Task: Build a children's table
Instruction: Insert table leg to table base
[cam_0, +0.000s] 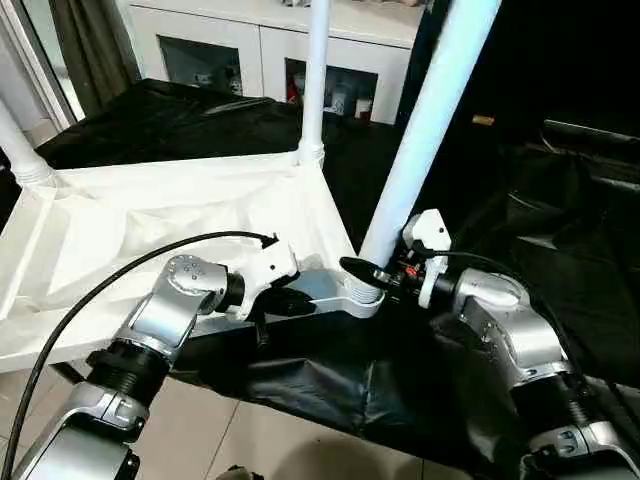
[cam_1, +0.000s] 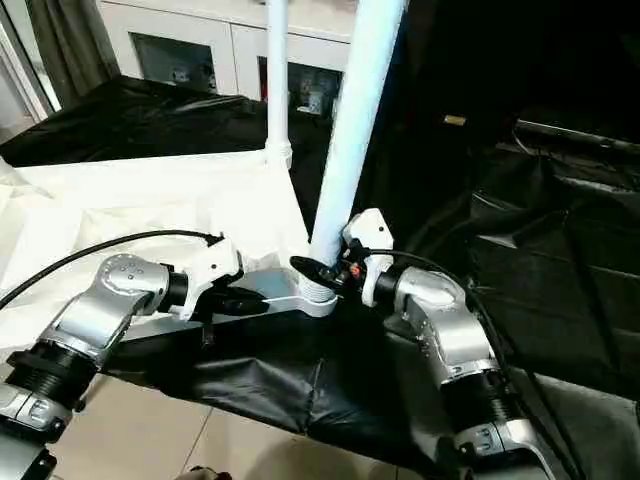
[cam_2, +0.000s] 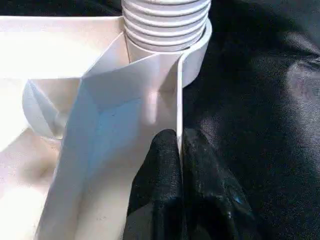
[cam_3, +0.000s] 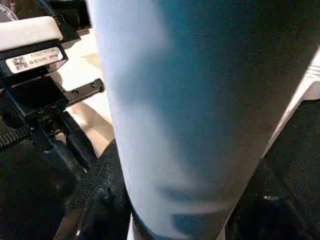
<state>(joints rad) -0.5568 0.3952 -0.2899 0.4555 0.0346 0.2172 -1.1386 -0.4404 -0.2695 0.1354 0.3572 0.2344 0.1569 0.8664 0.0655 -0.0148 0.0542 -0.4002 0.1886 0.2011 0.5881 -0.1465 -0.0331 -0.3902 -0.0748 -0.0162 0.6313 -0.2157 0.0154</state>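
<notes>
Up close, left hand clenched on table rim, threads visible, right hand grasping leg.

The near leg stands at the centre, flanked by the right end effector at 3 o'clock and the left end effector at 9. Black sheet toward 3 lies open; the far leg blocks 12.

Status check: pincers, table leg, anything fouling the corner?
Left pincer shut on the table top's rim. Right pincer around the near leg at its base, leg upright in corner socket, threads showing. No obstruction seen; black sheet underneath.
</notes>
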